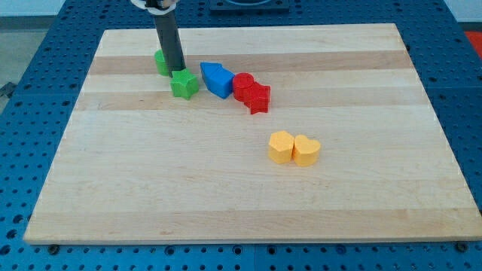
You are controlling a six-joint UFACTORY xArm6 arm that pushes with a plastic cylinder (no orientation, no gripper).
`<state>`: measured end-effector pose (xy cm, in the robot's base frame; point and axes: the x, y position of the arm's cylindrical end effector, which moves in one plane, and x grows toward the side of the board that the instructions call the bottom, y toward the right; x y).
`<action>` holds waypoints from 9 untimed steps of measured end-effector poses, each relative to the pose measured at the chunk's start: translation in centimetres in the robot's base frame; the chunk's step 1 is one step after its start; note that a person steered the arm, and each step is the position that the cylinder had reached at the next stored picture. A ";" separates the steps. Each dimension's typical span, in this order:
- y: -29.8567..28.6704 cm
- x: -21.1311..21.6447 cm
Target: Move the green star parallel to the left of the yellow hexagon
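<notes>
The green star lies on the wooden board toward the view's top left. My tip stands just above it in the view, touching or nearly touching its top edge. The yellow hexagon sits right of the board's centre, touching a yellow heart on its right. The star is far up and to the left of the hexagon.
A green cylinder is partly hidden behind the rod, to the tip's left. A blue house-shaped block lies right of the star, touching a red cylinder next to a red star.
</notes>
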<state>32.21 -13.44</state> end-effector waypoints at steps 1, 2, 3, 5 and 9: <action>0.0 1.9; 0.0 5.1; -1.6 5.5; -1.7 1.7; 2.0 11.8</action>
